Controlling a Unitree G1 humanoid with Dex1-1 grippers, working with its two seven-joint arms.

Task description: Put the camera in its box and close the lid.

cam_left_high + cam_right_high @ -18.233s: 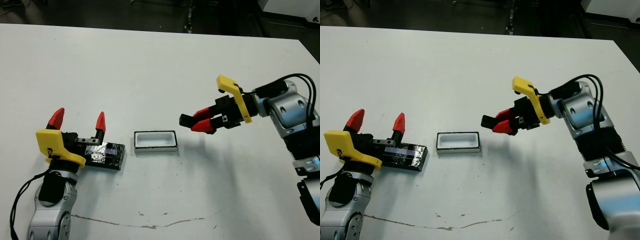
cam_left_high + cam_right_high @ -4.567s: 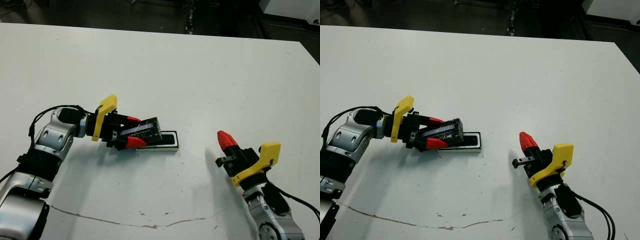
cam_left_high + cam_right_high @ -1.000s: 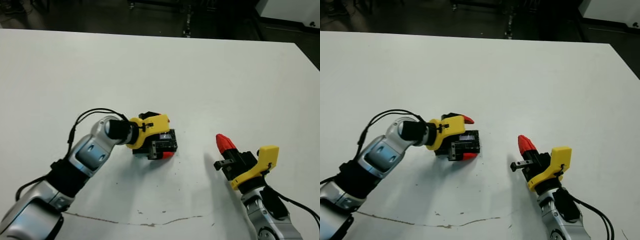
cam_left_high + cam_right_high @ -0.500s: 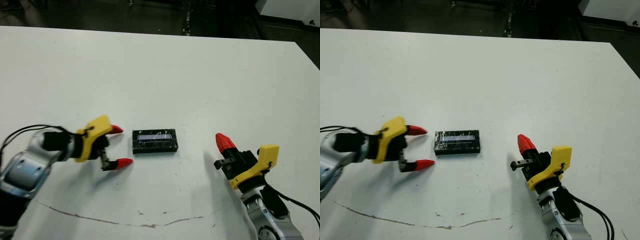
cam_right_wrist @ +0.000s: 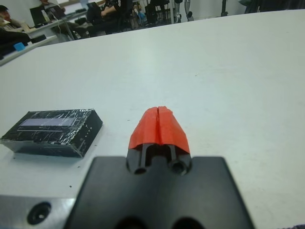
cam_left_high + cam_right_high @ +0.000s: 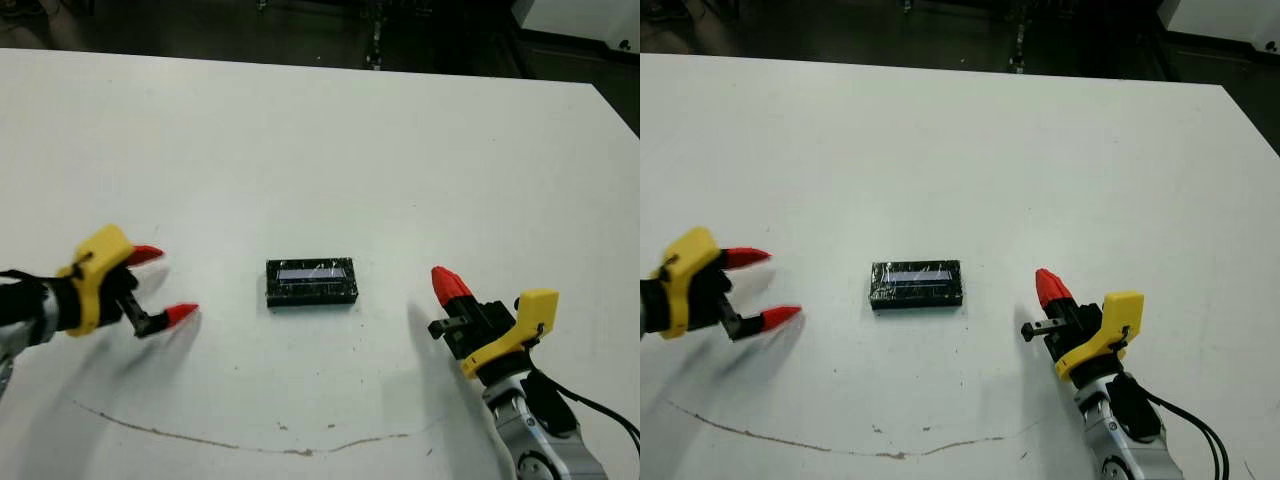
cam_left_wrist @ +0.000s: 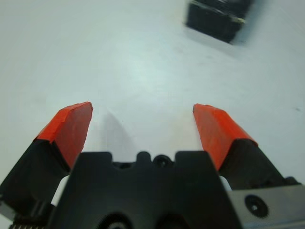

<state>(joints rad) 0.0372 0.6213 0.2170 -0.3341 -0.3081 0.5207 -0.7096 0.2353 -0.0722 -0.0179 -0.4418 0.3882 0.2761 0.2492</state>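
The lid point(image 6: 311, 282) sits flat over the box, so the task looks done; the sound finish is to keep both arms clear without nudging it. The left gripper point(image 6: 158, 285) hangs low with fingers spread and empty, the closed box well ahead of its tips. The right gripper point(image 6: 447, 283) rests pinched shut on nothing, the box off to its side.

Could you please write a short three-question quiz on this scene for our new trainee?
1. True or false: the lid sits on the box.
2. Which pincer is open: A) left pincer B) right pincer?
3. Fill in: the left pincer holds ____.

Key:
1. True; the lid covers the box, with neither pincer touching it.
2. A; the right pincer's fingers are pressed together.
3. Nothing.
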